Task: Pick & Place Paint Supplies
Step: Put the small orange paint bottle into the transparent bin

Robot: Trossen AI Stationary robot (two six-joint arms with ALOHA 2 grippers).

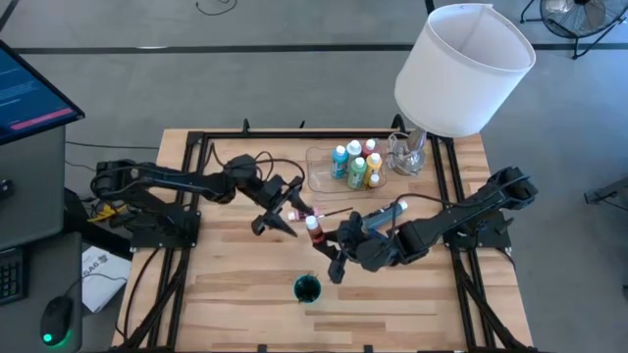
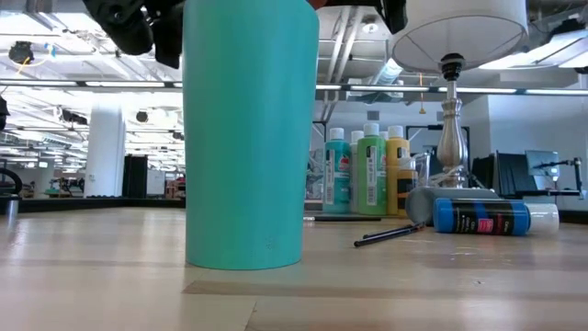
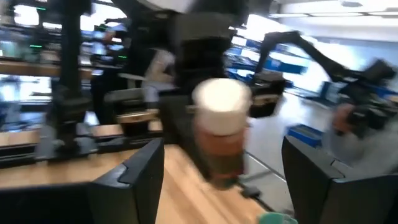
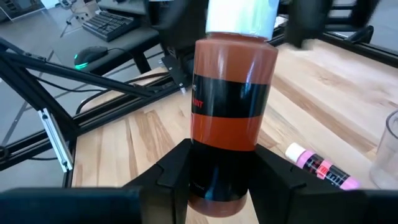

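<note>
While the right pincer (image 4: 214,180) squeezes the bottom of the red paint bottle (image 4: 231,118) and holds it up over the table (image 1: 245,304), the left pincer (image 3: 217,174) waits just beside it, its fingers wide apart around the white cap. Behind the two pincers, a bunch of bottles (image 1: 355,164) already stands in the clear tray (image 1: 319,176). A pink bottle (image 4: 320,167), a blue bottle (image 2: 482,217) and a thin brush (image 2: 390,234) lie loose on the wood near the pincers. I think the job is about half done.
</note>
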